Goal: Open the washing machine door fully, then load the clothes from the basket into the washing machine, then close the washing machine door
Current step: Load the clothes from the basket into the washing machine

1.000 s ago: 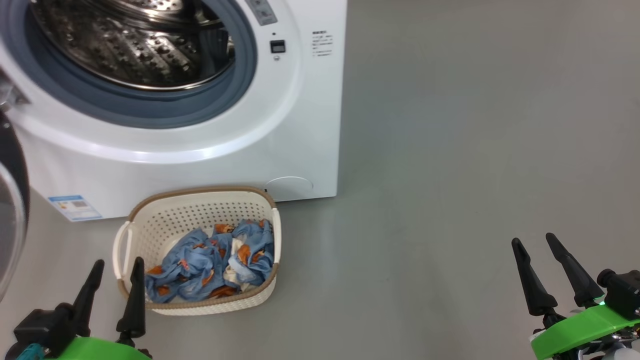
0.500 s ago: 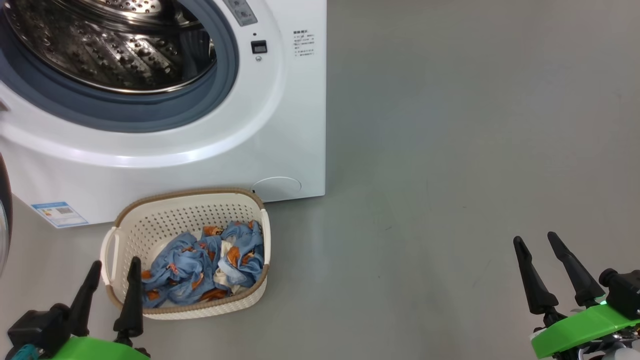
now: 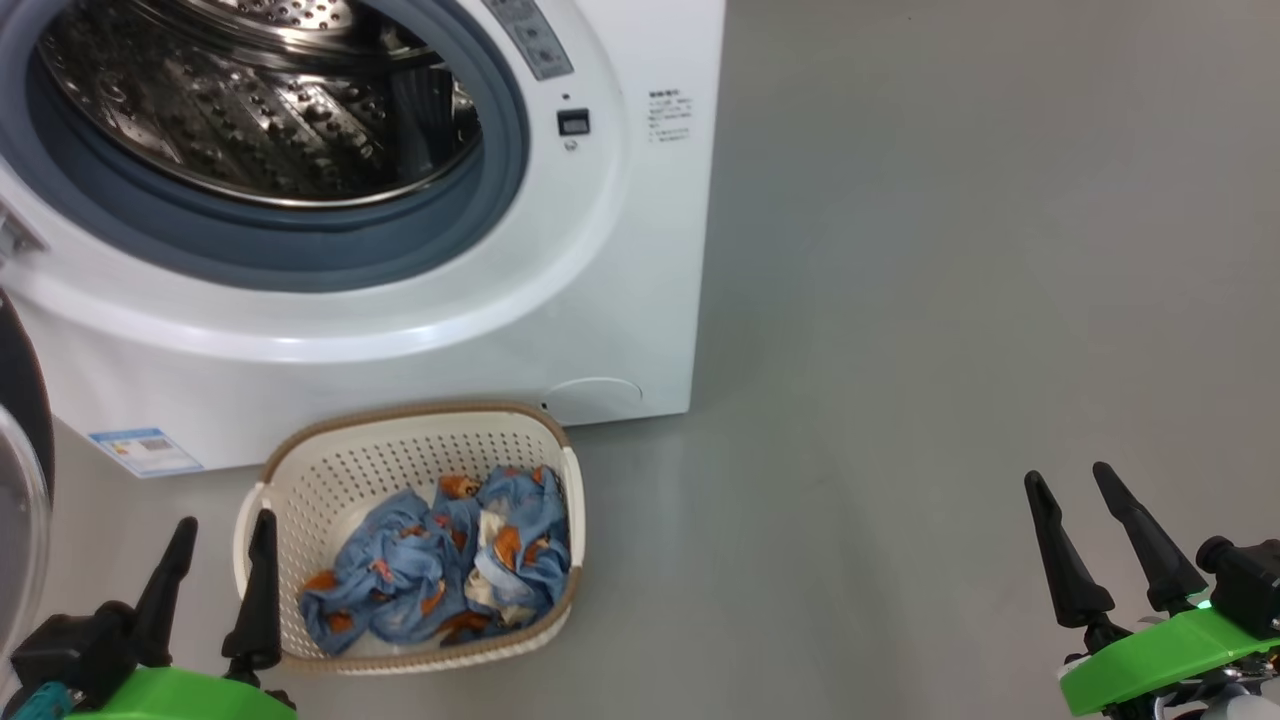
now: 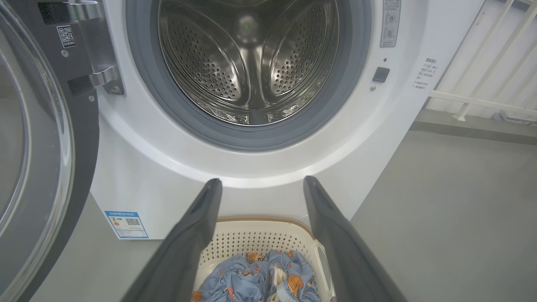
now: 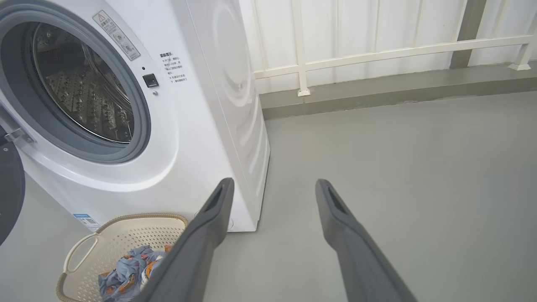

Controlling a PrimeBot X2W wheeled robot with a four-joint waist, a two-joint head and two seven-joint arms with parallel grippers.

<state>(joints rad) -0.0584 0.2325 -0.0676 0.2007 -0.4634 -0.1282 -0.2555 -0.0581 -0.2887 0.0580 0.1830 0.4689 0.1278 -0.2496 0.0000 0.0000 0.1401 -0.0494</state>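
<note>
The white washing machine stands with its steel drum exposed and bare. Its door, black-rimmed with clear glass, is swung wide to the left, and its edge shows at the head view's left. On the floor before the machine sits the cream basket holding the blue printed clothes. My left gripper is open at the basket's near-left corner, holding nothing. Far to the right, my right gripper is open over bare floor. The basket and clothes also appear in the right wrist view.
Grey floor stretches to the right of the machine. A white railing on a low kerb runs behind. A blue label sticker sits low on the machine's front.
The head camera has shifted, so the machine and basket sit a little lower and further right in the picture. Both grippers stay open in the same spots.
</note>
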